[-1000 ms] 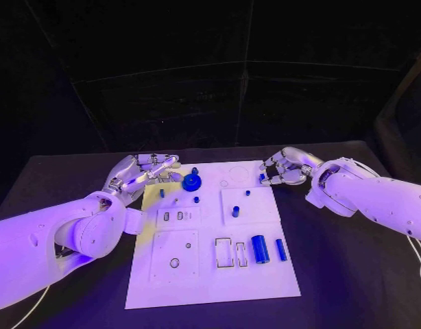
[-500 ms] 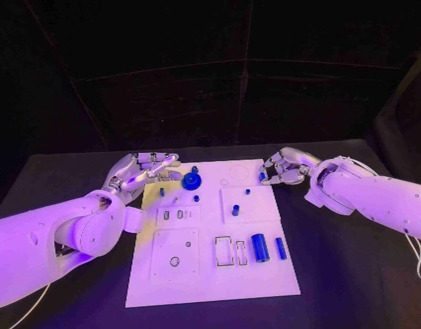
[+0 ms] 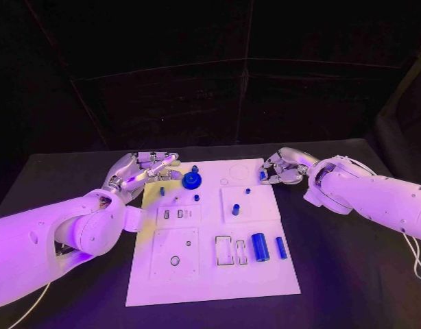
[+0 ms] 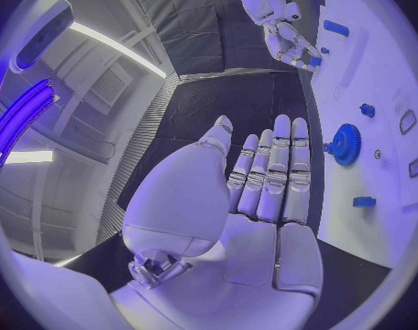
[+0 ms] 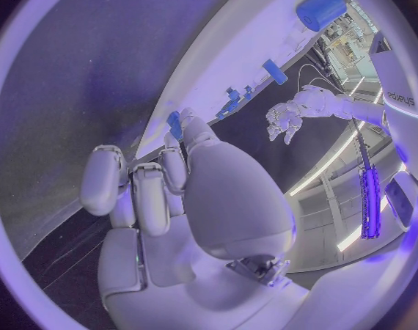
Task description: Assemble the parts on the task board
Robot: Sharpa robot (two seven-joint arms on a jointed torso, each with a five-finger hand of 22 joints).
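Observation:
The white task board [image 3: 208, 274] lies in the middle of the black table. A blue gear [image 3: 192, 181] stands near its far left corner, also seen as the gear [image 4: 345, 144] from the left wrist. My left hand [image 3: 147, 168] hovers just left of the gear with its fingers [image 4: 275, 170] stretched out straight and nothing in them. At the far right corner, my right hand [image 3: 282, 168] pinches a small blue part [image 5: 175, 123] between thumb and a fingertip, just over the board's edge. A thick blue cylinder [image 3: 259, 247] and a thin blue bar [image 3: 281, 248] lie on the board's near right area.
Small blue pegs [image 3: 235, 210] dot the board's middle, and empty slots [image 3: 223, 252] sit beside the cylinder. Black table [image 3: 349, 274] stretches on both sides of the board. From the right wrist I see the cylinder [image 5: 320, 9] and my left hand [image 5: 287, 119].
My right hand has edged slightly back and towards the board's far right corner with the small blue part. The left hand and the gear stay where they were.

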